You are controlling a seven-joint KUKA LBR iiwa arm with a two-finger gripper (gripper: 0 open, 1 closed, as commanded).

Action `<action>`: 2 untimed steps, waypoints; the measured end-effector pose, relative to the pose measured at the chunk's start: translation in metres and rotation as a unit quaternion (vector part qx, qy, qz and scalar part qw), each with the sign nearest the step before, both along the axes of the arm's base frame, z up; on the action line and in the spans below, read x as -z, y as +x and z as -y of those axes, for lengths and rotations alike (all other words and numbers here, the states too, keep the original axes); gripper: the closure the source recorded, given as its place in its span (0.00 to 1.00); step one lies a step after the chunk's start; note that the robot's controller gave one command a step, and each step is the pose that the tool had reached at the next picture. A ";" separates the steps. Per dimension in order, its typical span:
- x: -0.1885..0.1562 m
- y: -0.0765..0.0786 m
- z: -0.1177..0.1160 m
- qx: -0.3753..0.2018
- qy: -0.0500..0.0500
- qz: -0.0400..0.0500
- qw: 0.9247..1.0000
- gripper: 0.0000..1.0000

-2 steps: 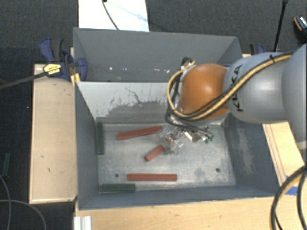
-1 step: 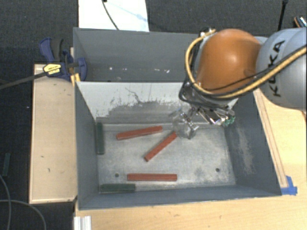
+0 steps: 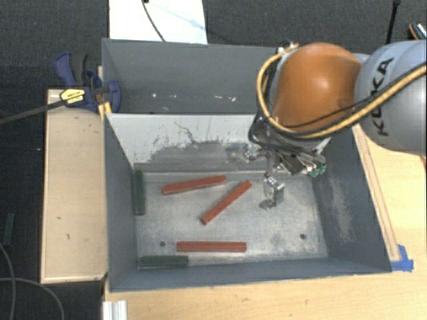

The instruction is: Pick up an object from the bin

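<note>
The arm comes in from the right, its orange cover (image 3: pixel 313 82) ringed by a yellowish cable (image 3: pixel 265 105); the gripper (image 3: pixel 270 199) hangs low over the grey bin (image 3: pixel 200 95), above bare floor in the right half; just left of it lies a slanted red-brown bar (image 3: pixel 227 203), upper end nearest the gripper; a second red-brown bar (image 3: pixel 194 186) lies further left, a third (image 3: pixel 211 247) near the front wall; a dark green bar (image 3: pixel 138 192) lies along the left wall, another dark bar (image 3: pixel 163 261) in the front left corner.
</note>
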State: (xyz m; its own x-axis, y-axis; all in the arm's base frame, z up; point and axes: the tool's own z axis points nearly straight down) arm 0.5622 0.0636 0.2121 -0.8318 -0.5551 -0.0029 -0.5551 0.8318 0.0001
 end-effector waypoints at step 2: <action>0.141 0.019 -0.018 -0.045 0.000 0.000 0.999 1.00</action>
State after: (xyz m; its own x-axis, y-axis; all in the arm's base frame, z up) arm 0.5810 0.0816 0.0709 -0.7785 -0.6277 -0.0038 -0.6277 0.7785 0.0001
